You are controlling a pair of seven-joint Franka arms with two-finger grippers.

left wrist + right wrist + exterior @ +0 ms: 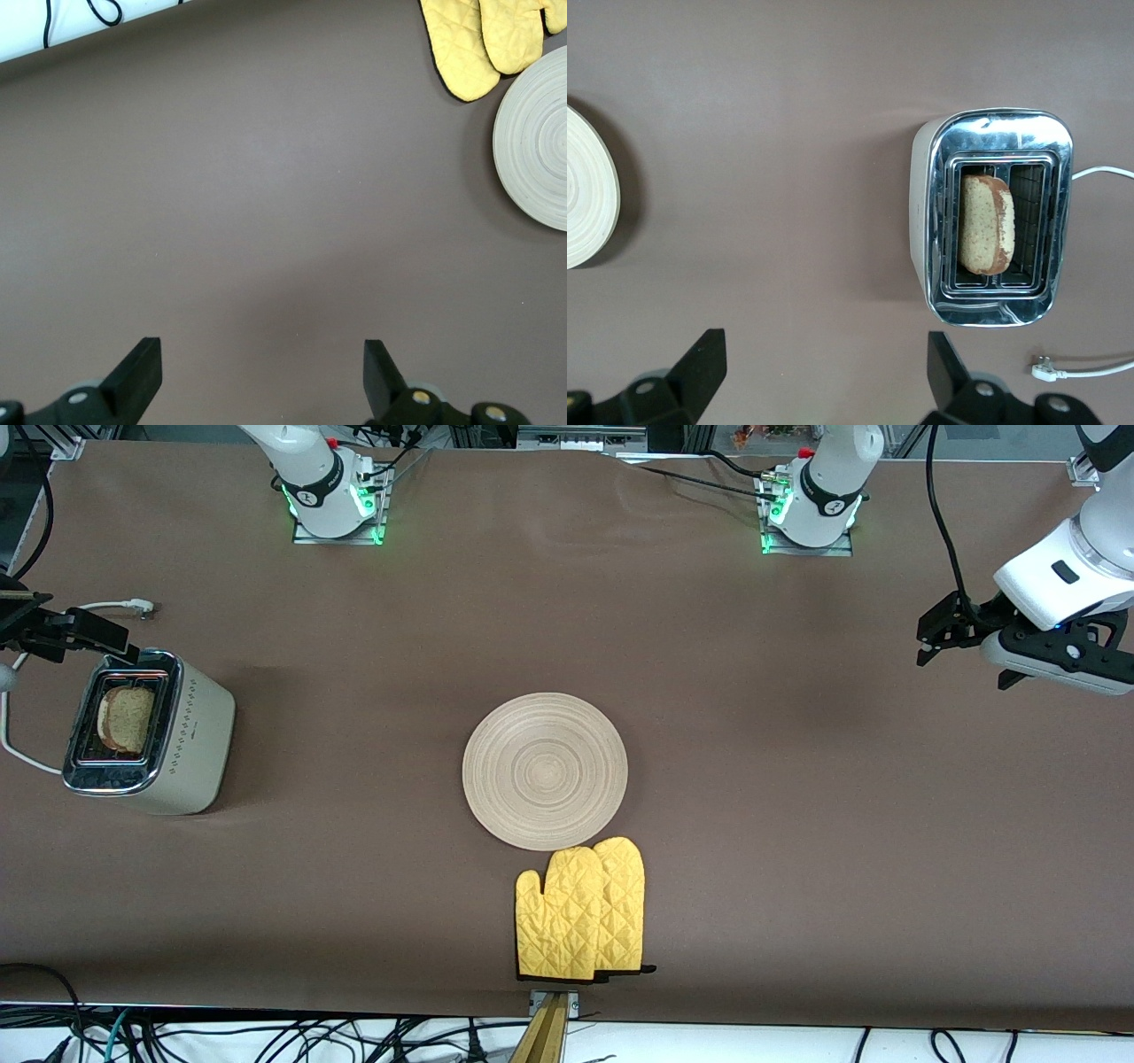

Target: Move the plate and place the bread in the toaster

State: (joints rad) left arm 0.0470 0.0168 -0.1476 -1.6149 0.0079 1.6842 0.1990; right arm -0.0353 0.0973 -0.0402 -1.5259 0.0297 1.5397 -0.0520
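1. Speckled brown bread slice (985, 224): seated in the cream, chrome-topped toaster (992, 217), ahead of the spread, empty right gripper (819, 376).
2. Round pale wooden plate (545, 771): bare mid-table, well apart from the spread, empty left gripper (261, 376), which waits.

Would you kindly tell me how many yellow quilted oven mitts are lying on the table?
2. Both yellow quilted oven mitts lie overlapping, side by side, just nearer the front camera than the round pale wooden plate. Nothing suggests a hidden third.

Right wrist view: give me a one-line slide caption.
Bread sits in a toaster slot, the open right gripper over bare table nearby, plate at the edge.
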